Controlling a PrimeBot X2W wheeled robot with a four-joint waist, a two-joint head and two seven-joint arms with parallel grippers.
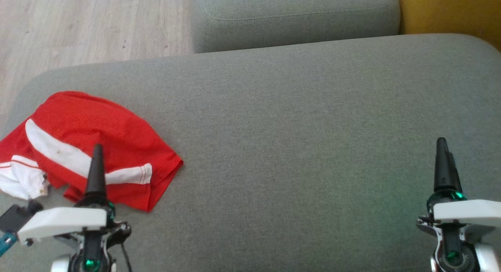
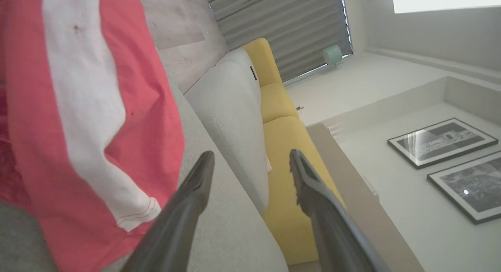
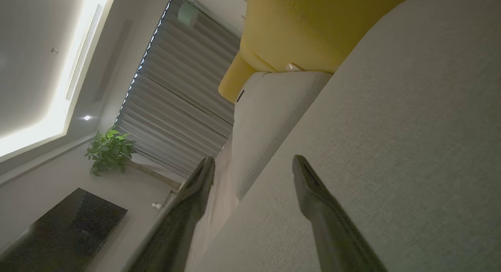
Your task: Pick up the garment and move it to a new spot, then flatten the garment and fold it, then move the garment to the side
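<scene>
- Garment [image 1: 98, 139], red with a broad white stripe, lies crumpled at the left of the head view on a wide grey cushion [image 1: 297, 139]. It sits close to the cushion's rounded left corner.
- Left hand [image 2: 252, 156] sits at the lower left of the head view, fingers spread wide and holding nothing. It points up the frame over the garment's near hem, probably because it is the arm nearest the cloth and best placed for the first lift.
- Right hand [image 3: 254, 162] sits at the lower right of the head view, well apart from the garment. It too is spread wide and empty, above bare cushion.
- Bare grey fabric across the middle of the frame looks like the likely new spot, with room to flatten and fold.
- Garment's left part is cut off by the frame edge, and its bunched white portion hides the layers beneath, so its type is unclear.
- Left hand's dark finger covers part of the stripe, and whether it touches the cloth cannot be told.
- Small dark object [image 1: 13, 219] at the lower left edge is partly cut off and cannot be identified.
- Second grey cushion [image 1: 293, 17], yellow upholstery [image 1: 450, 9] and wooden floor [image 1: 78, 25] line the top.
</scene>
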